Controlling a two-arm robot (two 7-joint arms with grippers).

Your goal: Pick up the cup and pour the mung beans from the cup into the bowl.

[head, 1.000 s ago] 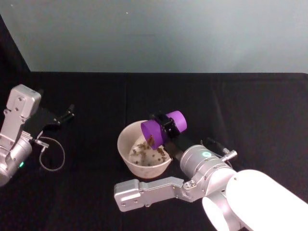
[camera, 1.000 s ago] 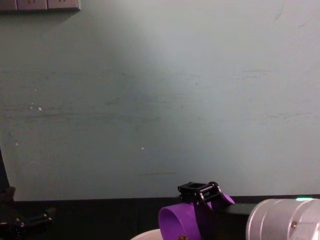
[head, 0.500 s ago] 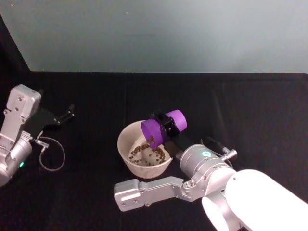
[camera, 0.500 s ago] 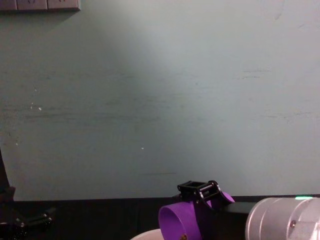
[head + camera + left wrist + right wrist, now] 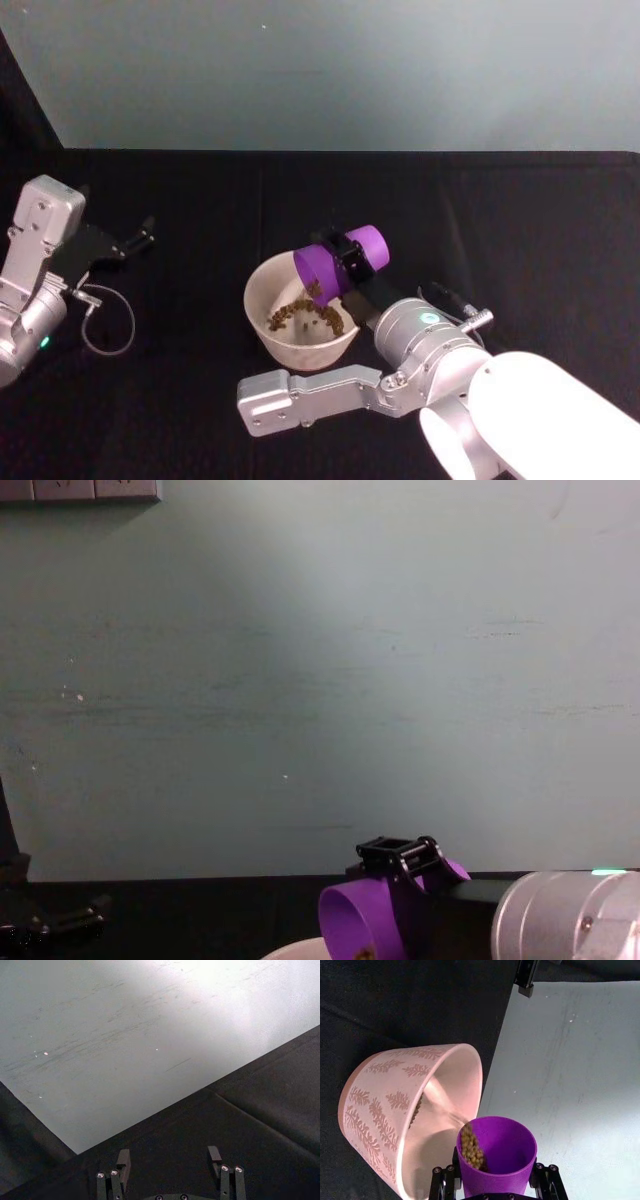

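I'm mid-pour: my right gripper point(image 5: 349, 258) clamps the cup point(image 5: 318, 272), tipped over the bowl point(image 5: 258, 285) on the bench point(image 5: 500, 220), mung beans point(image 5: 300, 318) piling inside. Some cling at the lip, so next I'd tilt further. My left gripper point(image 5: 138, 238) sits parked, spread wide.

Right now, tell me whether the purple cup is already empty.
No: a clump of mung beans lies inside the tipped purple cup, against the side nearest the pink bowl.

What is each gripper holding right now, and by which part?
Right gripper holds the cup by its sides, mid-body, tipped over the bowl. Left gripper is open, holding nothing.
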